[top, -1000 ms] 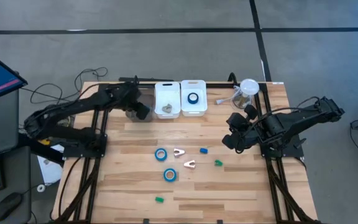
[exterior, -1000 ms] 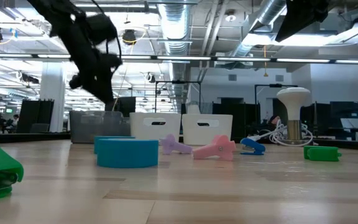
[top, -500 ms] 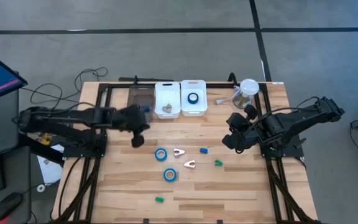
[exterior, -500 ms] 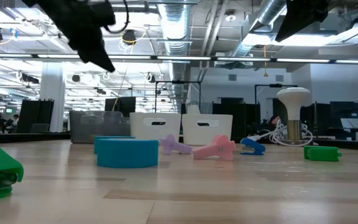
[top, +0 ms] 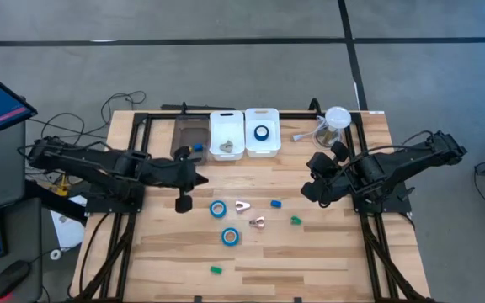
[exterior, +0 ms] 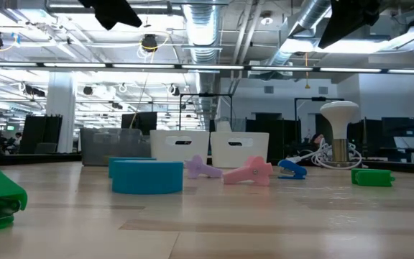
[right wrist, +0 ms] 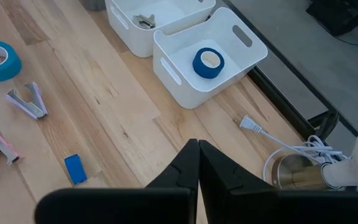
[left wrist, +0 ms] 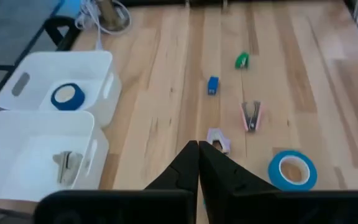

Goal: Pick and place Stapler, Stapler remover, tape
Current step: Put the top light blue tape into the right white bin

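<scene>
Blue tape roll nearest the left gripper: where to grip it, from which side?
Grip the bright-blue ring-shaped tape roll by its wall, one finger in the pale centre hole, one outside, coming straight down. It lies flat, hole up, with low sides. Use the wall facing the shut left gripper; a pale staple remover sits near the other side.

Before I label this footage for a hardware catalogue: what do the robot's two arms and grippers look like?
Both arms are black and jointed, built of slim links. The left gripper and the right gripper each end in two dark, tapering wedge-shaped fingers meeting in a point. No markings on them are discernible, but cables are.
</scene>
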You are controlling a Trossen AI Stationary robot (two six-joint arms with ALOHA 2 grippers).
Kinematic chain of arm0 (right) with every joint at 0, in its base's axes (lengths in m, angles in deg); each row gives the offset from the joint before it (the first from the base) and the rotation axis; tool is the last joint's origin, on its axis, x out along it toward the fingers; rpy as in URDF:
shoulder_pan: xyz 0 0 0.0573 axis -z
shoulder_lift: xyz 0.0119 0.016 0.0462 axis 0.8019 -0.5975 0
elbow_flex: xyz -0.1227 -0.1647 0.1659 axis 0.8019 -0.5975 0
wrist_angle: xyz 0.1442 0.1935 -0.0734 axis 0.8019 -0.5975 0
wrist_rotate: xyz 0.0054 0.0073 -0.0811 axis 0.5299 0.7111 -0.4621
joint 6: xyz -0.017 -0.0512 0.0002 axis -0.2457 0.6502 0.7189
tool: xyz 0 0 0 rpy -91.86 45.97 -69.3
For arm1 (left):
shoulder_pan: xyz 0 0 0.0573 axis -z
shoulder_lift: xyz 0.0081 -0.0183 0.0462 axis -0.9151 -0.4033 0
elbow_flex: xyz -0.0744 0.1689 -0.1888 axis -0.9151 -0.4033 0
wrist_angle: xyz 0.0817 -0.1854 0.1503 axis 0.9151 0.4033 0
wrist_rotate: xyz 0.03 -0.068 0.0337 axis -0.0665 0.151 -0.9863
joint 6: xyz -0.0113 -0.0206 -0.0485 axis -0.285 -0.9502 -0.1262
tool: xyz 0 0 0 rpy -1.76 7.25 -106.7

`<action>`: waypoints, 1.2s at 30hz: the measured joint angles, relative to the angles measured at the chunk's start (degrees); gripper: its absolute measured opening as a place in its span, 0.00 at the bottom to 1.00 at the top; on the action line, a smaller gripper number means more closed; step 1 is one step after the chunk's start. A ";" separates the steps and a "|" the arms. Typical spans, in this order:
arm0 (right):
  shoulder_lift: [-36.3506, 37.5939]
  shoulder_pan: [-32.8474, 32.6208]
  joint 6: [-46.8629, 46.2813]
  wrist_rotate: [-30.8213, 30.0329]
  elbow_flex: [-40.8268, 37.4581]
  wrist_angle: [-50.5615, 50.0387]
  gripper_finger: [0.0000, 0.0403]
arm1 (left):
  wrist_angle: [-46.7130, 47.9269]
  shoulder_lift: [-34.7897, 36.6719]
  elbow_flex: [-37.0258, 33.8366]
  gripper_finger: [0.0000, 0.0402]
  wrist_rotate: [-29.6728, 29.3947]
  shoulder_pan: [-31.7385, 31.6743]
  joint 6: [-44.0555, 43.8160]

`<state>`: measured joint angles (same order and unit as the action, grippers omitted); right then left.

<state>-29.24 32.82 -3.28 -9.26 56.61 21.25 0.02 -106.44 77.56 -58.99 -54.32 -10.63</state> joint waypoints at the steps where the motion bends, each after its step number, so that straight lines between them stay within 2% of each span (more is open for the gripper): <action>1: 0.00 0.00 0.00 0.02 0.00 0.02 0.00 | 0.47 -0.79 0.47 0.01 -0.03 0.29 0.03; 8: 0.00 0.00 -0.02 0.17 0.00 0.04 0.00 | 3.71 -9.10 2.42 0.01 0.02 3.41 4.05; 12: -0.01 0.00 -0.02 0.23 0.00 0.04 0.00 | 3.73 -13.46 2.44 0.03 2.23 4.15 8.89; 17: -0.02 0.00 -0.02 0.24 0.00 0.04 0.00 | 3.61 -17.01 2.50 0.12 2.45 3.64 13.31; 22: 0.00 0.00 -0.02 0.24 0.00 0.04 0.00 | 3.52 -19.74 2.50 0.23 2.51 1.77 13.42; 27: -0.02 0.00 -0.02 0.24 0.00 0.06 0.00 | 3.37 -23.73 2.50 0.34 6.94 -0.53 12.67; 36: -0.02 0.02 -0.02 0.24 0.00 0.06 0.00 | 3.04 -28.57 2.50 0.39 8.47 -3.34 11.37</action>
<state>-29.26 32.84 -3.31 -9.02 56.61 21.32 3.06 -135.01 80.06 -50.52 -57.66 0.74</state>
